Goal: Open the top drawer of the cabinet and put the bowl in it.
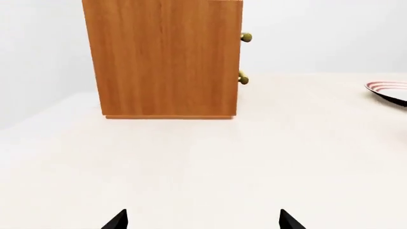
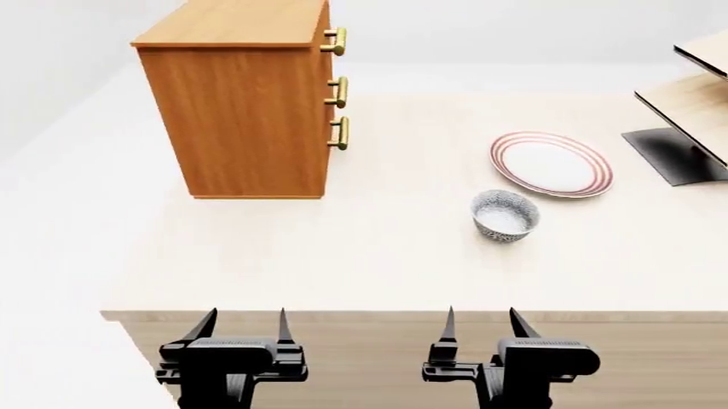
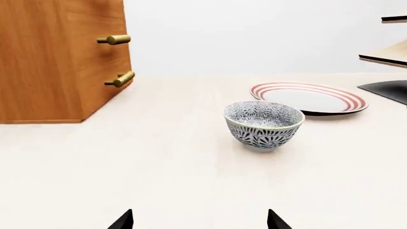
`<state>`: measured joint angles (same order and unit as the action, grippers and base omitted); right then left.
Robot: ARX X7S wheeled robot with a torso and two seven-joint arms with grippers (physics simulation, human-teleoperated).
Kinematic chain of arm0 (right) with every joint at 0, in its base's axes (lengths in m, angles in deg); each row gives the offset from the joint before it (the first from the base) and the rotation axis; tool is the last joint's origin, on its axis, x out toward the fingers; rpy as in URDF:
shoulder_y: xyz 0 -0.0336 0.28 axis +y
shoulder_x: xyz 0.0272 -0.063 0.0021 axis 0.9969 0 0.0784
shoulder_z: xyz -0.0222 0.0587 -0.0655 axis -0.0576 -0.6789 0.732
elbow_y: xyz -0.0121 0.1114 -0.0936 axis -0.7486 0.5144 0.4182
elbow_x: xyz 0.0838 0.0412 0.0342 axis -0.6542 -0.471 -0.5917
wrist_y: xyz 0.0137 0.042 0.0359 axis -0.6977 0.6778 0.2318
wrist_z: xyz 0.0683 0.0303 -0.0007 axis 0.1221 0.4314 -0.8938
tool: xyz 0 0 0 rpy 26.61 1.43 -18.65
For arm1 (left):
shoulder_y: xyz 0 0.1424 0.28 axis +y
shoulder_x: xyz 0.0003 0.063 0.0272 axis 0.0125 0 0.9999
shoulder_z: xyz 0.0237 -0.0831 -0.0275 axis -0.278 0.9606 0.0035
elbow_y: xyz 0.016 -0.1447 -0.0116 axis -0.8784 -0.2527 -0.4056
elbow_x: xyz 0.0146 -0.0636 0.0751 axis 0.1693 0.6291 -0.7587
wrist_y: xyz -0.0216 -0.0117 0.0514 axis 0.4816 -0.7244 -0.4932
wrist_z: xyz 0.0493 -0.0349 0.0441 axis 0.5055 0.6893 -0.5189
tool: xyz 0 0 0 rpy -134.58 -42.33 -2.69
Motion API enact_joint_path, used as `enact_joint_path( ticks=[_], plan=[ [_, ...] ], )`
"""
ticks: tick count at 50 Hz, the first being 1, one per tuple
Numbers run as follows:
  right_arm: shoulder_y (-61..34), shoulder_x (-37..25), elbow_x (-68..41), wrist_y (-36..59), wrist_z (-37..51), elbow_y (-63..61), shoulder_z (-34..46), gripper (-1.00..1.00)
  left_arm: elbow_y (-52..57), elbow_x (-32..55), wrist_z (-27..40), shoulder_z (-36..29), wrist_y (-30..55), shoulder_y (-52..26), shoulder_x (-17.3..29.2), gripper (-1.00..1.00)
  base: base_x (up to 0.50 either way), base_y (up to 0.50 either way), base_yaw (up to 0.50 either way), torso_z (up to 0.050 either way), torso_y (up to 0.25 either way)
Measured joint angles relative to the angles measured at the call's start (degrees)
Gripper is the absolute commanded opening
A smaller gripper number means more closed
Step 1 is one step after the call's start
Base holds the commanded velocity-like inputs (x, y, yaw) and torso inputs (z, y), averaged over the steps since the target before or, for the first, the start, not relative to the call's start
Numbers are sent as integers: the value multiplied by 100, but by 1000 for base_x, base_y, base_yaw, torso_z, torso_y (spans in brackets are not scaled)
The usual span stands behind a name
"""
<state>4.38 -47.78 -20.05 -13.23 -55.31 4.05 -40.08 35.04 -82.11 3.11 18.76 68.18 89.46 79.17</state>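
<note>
The top drawer (image 2: 333, 41) is closed, the bowl (image 2: 505, 215) on the bench (image 2: 376, 256); both my pincers, left (image 2: 244, 325) and right (image 2: 479, 322), hang spread and empty. Everything remains.

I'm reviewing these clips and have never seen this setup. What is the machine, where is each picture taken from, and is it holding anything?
A simulated two-armed robot. The head view looks down over the left gripper and right gripper, both with jaws open and empty, at the table's near edge. The other two pictures come from cameras by each gripper. On the table stand the cabinet, all drawers shut, including the top drawer, the speckled bowl, a red-ringed plate and a rack.
</note>
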Motion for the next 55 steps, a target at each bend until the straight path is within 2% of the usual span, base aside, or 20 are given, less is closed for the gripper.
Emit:
enact_joint_path(
  ticks=[16, 23, 55],
  plan=[
    [-18, -90, -144, -13, 98, 22, 97, 100, 14, 103, 109, -103, 14, -6, 97, 100, 0, 500, 0, 0, 0],
    [-28, -106, -228, -34, 131, 41, 126, 100, 5, 114, 180, -135, 29, -21, 139, 100, 0, 0, 0, 0, 0],
    [-56, -237, -516, -91, 245, 97, 239, 100, 115, 466, 247, -230, 272, -79, 292, 100, 0, 0, 0, 50, 0]
  ],
)
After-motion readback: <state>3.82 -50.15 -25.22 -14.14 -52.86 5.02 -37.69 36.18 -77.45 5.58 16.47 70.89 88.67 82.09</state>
